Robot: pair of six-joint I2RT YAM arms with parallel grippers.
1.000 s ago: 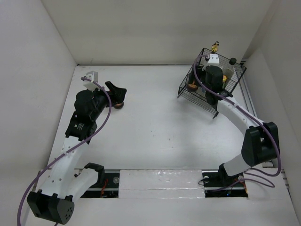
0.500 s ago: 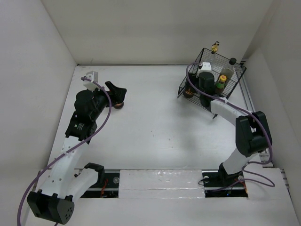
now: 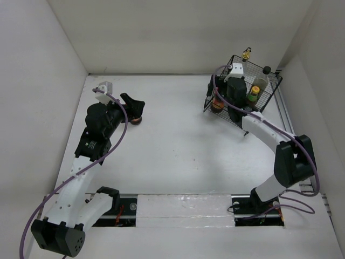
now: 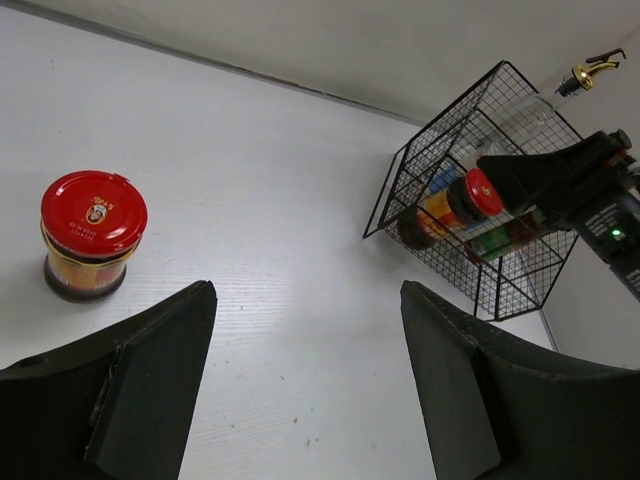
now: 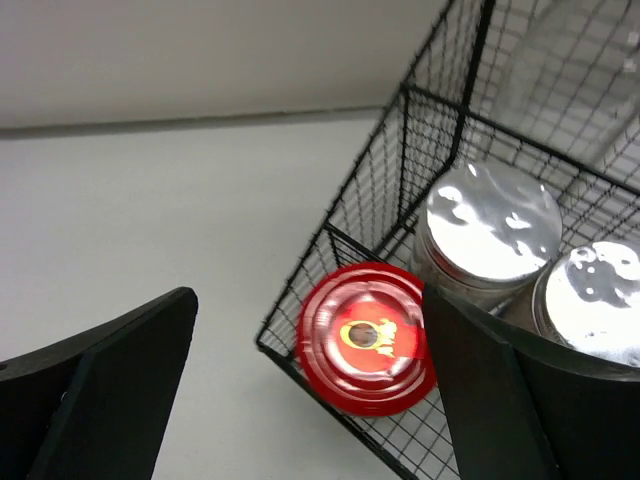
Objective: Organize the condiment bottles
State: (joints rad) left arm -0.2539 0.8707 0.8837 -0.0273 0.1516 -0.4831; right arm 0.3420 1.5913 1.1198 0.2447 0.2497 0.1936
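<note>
White tabletop (image 3: 178, 145); my left gripper (image 4: 305, 290), spread wide, faces a red-lidded jar (image 4: 93, 235) at ten o'clock, so grasping it looks next. Right gripper (image 5: 310, 300) hangs wide above the wire basket (image 4: 450, 130).

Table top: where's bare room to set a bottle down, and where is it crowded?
Widest bare patch: the table's middle, between the red-lidded jar on the left and the wire basket. The strip before the arm bases is bare too. Crowded: inside the basket, bottles packed under the right tool.
</note>
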